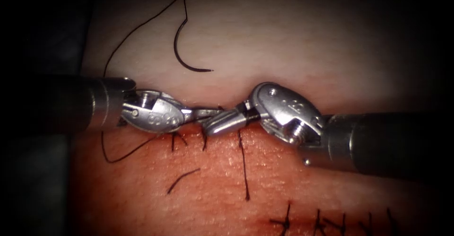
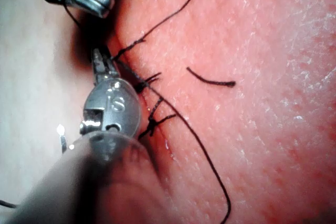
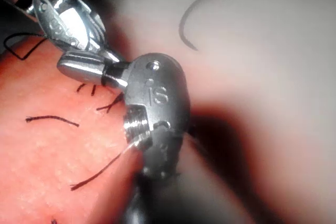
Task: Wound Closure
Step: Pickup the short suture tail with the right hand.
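Tissue, a pale-and-red slab of pork belly, is lying under both tools, its cut running crosswise between them. We are meeting over the cut with the left silver pincer and the right silver pincer, tips close but not touching; we cannot tell whether either is clamped or what it grips. The curved dark needle is resting free on the pale tissue above, outside the flesh, its black thread looping down leftward. We judge knot work is in hand; any next move calls for thread tension. A cut thread end is lying below.
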Motion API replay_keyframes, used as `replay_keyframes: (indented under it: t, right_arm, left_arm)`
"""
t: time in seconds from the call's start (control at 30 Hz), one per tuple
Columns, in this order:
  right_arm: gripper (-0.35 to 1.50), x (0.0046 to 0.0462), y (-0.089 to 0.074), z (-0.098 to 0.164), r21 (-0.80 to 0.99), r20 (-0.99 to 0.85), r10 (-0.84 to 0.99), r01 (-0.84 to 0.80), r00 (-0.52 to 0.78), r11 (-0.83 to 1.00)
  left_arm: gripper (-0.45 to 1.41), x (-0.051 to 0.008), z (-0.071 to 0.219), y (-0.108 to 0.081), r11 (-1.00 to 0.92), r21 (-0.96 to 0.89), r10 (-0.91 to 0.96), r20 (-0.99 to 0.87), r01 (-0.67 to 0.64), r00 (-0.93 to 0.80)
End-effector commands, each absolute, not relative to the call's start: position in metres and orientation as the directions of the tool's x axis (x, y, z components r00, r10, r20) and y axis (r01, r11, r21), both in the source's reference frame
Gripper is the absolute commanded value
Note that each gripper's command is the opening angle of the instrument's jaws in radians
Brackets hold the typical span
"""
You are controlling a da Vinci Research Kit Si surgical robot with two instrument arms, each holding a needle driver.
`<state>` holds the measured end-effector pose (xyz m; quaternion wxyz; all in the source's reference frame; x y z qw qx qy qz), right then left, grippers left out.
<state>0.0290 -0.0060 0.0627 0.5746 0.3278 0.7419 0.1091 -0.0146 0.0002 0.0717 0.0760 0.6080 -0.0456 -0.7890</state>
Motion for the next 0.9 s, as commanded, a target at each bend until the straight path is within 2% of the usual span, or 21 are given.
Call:
replay_keyframes:
  t: [0.03, 0.07, 0.5, 0.7, 0.9]
  right_arm:
    - [0.36, 0.0292, -0.0059, 0.0636, 0.511, -0.807, 0.581, 0.368, -0.107, 0.777]
    - [0.49, 0.029, -0.0058, 0.0638, 0.49, -0.828, 0.555, 0.382, -0.078, 0.784]
    - [1.09, 0.0294, -0.0079, 0.0647, 0.348, -0.931, 0.355, 0.498, 0.085, 0.794]
    - [1.21, 0.0297, -0.0105, 0.0652, 0.318, -0.947, 0.285, 0.559, 0.148, 0.766]
    - [1.25, 0.0298, -0.0122, 0.0656, 0.286, -0.957, 0.26, 0.597, 0.132, 0.749]
  left_arm:
    - [-0.45, -0.0151, 0.0724, 0.0004, -0.985, 0.159, -0.17, -0.954, 0.063, -0.249]
    - [-0.45, -0.015, 0.0728, 0.0005, -0.985, 0.16, -0.172, -0.953, 0.069, -0.25]
    - [-0.45, -0.0154, 0.0726, -0.0016, -0.983, 0.158, -0.178, -0.947, 0.095, -0.267]
    - [-0.45, -0.0155, 0.0725, -0.0023, -0.983, 0.156, -0.177, -0.946, 0.098, -0.27]
    - [-0.45, -0.0154, 0.0727, -0.0031, -0.984, 0.145, -0.169, -0.946, 0.104, -0.276]
